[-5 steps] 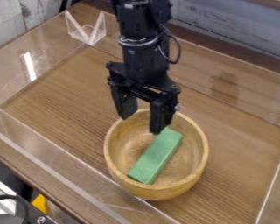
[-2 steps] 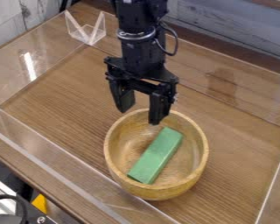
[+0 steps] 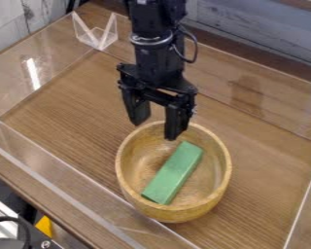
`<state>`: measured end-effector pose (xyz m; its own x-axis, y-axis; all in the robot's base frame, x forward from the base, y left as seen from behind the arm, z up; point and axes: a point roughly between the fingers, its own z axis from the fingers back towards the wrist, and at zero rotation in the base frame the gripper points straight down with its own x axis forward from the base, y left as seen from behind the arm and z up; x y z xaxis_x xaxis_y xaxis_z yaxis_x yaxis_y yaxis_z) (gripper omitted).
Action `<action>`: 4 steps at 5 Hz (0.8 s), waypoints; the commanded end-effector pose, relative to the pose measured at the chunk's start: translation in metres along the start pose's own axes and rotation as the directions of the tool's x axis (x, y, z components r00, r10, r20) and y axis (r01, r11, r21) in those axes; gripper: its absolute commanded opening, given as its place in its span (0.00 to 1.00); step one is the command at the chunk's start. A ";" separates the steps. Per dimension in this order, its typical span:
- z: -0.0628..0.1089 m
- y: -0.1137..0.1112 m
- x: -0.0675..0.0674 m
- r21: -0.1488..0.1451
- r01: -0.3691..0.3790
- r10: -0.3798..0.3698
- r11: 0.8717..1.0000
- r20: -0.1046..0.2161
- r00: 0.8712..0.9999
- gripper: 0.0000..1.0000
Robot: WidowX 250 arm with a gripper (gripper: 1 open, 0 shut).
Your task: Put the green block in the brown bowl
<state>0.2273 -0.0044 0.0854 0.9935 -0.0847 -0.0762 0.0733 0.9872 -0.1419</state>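
The green block point(image 3: 174, 174) lies slanted inside the brown bowl point(image 3: 213, 193), resting on the bowl's floor and leaning toward its near-left wall. My black gripper point(image 3: 155, 121) hangs pointing down just above the bowl's far rim, behind the block. Its two fingers stand apart, open, with nothing between them. The gripper does not touch the block.
The bowl sits on a wooden tabletop point(image 3: 81, 107) enclosed by low clear plastic walls point(image 3: 67, 204). A clear plastic stand point(image 3: 96, 31) is at the back left. The arm's black column rises from the gripper toward the top of the view.
The gripper has shifted slightly up and toward the back left, away from the block. The block and the bowl have stayed in place.
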 end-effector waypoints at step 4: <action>0.007 0.011 -0.010 0.020 0.122 -0.122 0.992 0.025 0.992 1.00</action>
<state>0.2145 0.0065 0.0821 0.9771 -0.1978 -0.0788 0.1848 0.9716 -0.1478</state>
